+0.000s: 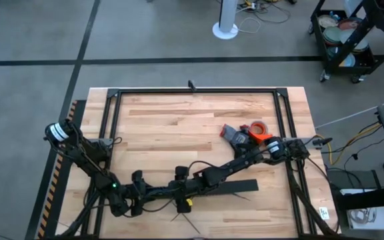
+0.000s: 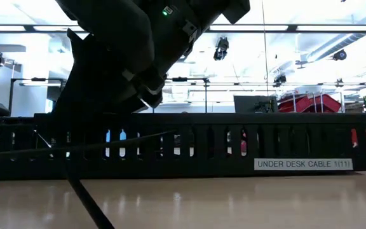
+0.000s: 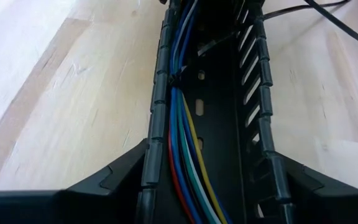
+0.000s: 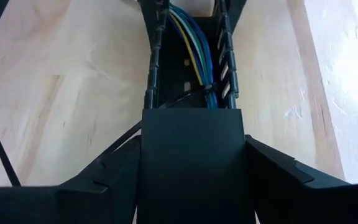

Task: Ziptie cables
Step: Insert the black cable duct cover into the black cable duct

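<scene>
Left wrist view: limp coloured cables (image 3: 182,155) are lying in the duct (image 3: 263,124), the straddling pincer (image 3: 207,199) spread wide; best gripped near the ziptie (image 3: 174,81).

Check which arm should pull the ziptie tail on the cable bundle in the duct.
Right, probably. The ziptie round the cables sits just ahead of the right gripper, its tail poking through the duct wall. The left gripper, also over the duct, is farther from any tie.

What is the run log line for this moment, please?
left claw: open, astride duct | right claw: open, astride duct | cables: inside duct, ziptie around them
</scene>
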Action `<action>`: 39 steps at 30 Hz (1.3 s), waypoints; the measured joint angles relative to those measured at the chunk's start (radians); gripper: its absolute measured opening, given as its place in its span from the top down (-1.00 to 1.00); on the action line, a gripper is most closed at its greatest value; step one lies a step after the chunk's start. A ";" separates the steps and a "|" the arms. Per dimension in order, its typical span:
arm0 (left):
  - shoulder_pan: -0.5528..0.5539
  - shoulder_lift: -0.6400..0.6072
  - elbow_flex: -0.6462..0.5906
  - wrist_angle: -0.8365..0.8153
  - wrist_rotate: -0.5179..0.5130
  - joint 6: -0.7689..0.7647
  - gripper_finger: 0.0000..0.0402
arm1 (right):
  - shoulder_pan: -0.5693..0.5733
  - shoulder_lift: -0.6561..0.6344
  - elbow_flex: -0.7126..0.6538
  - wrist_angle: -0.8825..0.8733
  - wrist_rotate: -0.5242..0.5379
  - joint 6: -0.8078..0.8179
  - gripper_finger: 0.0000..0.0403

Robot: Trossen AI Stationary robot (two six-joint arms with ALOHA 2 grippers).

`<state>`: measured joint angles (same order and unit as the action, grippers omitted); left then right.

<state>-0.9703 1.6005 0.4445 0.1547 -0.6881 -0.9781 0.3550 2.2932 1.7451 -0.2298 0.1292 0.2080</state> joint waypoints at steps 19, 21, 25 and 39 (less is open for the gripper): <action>0.001 0.000 -0.025 0.004 -0.013 -0.040 -0.11 | -0.002 0.003 -0.001 0.035 -0.086 -0.001 -0.08; 0.001 0.000 -0.026 0.005 -0.015 -0.042 -0.11 | -0.002 0.003 0.000 0.035 -0.088 -0.003 -0.08; 0.002 0.001 -0.030 0.022 -0.023 -0.036 -0.11 | -0.002 0.004 0.000 0.049 -0.058 0.005 -0.11; 0.005 0.000 -0.024 0.105 -0.050 0.119 -0.29 | -0.004 0.010 0.009 -0.002 0.036 0.117 -0.13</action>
<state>-0.9655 1.6001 0.4209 0.2595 -0.7385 -0.8588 0.3508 2.3028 1.7541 -0.2319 0.1656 0.3250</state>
